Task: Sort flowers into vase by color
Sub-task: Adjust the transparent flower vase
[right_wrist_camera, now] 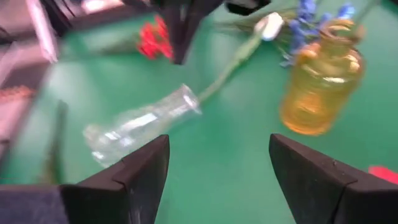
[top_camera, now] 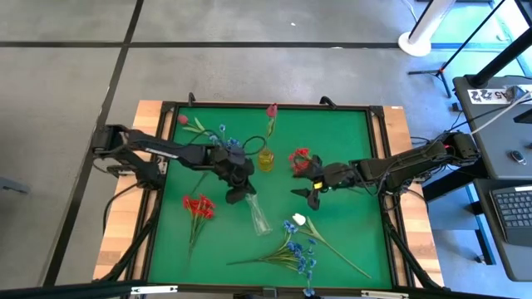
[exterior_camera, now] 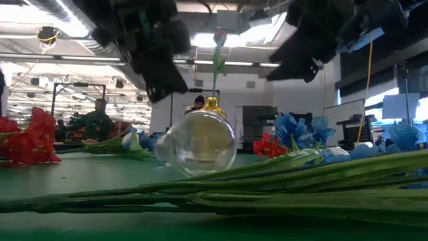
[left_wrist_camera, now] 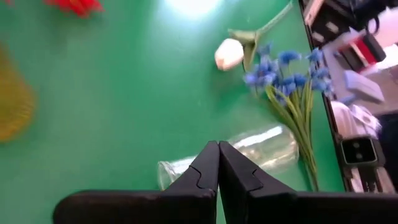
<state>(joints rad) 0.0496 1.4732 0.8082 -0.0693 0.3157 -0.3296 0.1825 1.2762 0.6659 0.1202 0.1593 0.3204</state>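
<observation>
Clear vase (top_camera: pixel 260 216) — toppled mid-mat, flowers (top_camera: pixel 297 249) beside

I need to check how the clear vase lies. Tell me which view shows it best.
The high view: the clear glass vase lies on its side on the green mat, whole and unobstructed. The right wrist view shows it blurred but whole. The left wrist view has it partly behind the shut left hand. The low view sees it end-on.
</observation>
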